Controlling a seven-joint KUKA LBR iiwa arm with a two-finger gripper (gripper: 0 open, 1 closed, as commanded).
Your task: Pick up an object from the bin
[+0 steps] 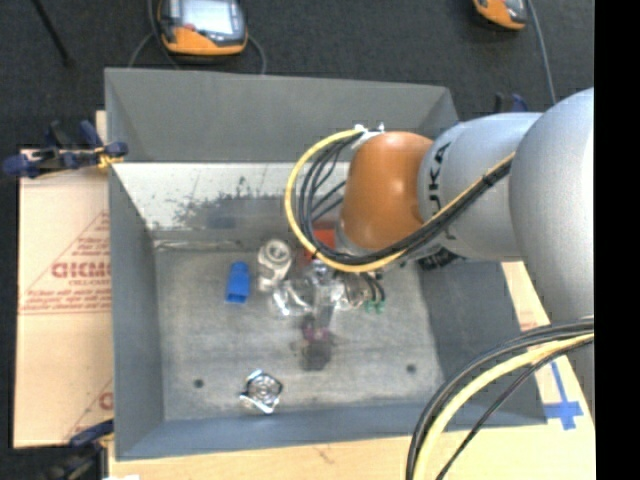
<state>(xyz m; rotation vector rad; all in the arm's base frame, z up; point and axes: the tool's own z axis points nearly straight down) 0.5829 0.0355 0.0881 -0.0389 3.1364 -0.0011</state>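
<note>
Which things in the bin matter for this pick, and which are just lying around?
Job in hand: gripper, clear plastic pieces beside it mid-bin, grey bin.
Lying about: blue block at left, crumpled silver piece near the front wall.

Small dark thing point(317, 344), mid-floor (grey bin point(200, 338))

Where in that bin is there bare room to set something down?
Bare floor lies left of the blue block, toward the bin's left wall, and front right, beyond the dark piece. The middle, under the pincer, is crowded with clear things.
</note>
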